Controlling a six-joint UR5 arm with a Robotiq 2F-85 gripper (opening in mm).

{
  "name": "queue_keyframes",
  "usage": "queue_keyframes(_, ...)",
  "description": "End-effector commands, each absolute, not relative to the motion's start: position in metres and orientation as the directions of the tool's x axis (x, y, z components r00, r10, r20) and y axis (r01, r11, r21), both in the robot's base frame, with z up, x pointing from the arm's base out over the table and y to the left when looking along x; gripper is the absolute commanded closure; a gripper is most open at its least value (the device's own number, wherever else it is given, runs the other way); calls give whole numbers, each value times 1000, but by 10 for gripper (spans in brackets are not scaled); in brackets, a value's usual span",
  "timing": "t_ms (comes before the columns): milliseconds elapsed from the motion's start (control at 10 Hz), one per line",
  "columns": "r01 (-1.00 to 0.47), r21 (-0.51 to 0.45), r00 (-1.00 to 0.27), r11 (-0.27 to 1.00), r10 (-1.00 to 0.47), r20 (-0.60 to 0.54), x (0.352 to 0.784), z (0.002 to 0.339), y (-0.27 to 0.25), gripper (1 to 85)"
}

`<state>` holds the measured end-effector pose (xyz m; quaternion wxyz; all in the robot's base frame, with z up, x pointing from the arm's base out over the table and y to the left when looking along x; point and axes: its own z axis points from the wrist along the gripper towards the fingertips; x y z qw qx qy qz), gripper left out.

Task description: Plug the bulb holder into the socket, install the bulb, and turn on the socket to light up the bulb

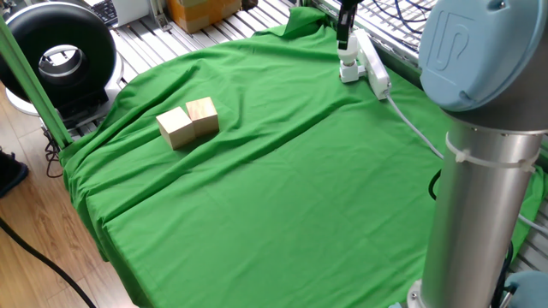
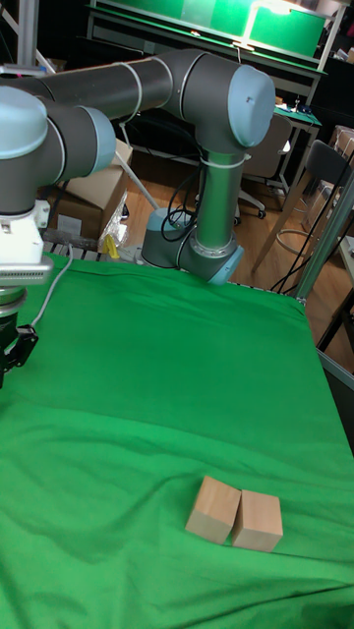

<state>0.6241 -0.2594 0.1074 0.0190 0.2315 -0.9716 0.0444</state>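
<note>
At the far right of the cloth in the fixed view lies the socket (image 1: 374, 70), a white strip whose cable (image 1: 415, 128) runs toward the arm's base. The white bulb holder (image 1: 349, 75) sits against its left side. A short white piece, the bulb (image 1: 347, 60), stands up from the holder. My gripper (image 1: 344, 47) comes down from above, and its dark fingers look shut on the top of the bulb. In the tall fixed view only part of the gripper (image 2: 8, 359) shows at the left edge; socket, holder and bulb are out of view there.
Two wooden blocks (image 1: 188, 122) lie side by side on the green cloth (image 1: 274, 188), also seen in the tall fixed view as blocks (image 2: 236, 513). The arm's grey column (image 1: 484, 197) fills the right foreground. A black ring-shaped device (image 1: 60, 56) sits off the table's left.
</note>
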Motion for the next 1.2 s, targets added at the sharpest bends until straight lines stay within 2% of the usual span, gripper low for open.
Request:
queue_keyframes(0, -313, -94, -950, 945, -310, 42, 629, 106, -262, 847)
queue_keyframes(300, -187, -102, -982, 977, -186, 18, 632, 102, -256, 847)
queue_keyframes(500, -157, -111, -988, 981, -157, 6, 636, 101, -257, 843)
queue_keyframes(600, -166, -121, -986, 979, -166, 7, 636, 101, -260, 797)
queue_keyframes(700, -194, -108, -981, 975, -195, 8, 636, 102, -256, 637)
queue_keyframes(800, -229, -102, -973, 968, -230, -2, 638, 102, -253, 423)
queue_keyframes(900, -266, -95, -963, 959, -268, -6, 639, 102, -250, 300)
queue_keyframes(1100, -316, -83, -948, 945, -318, -13, 640, 102, -246, 180)
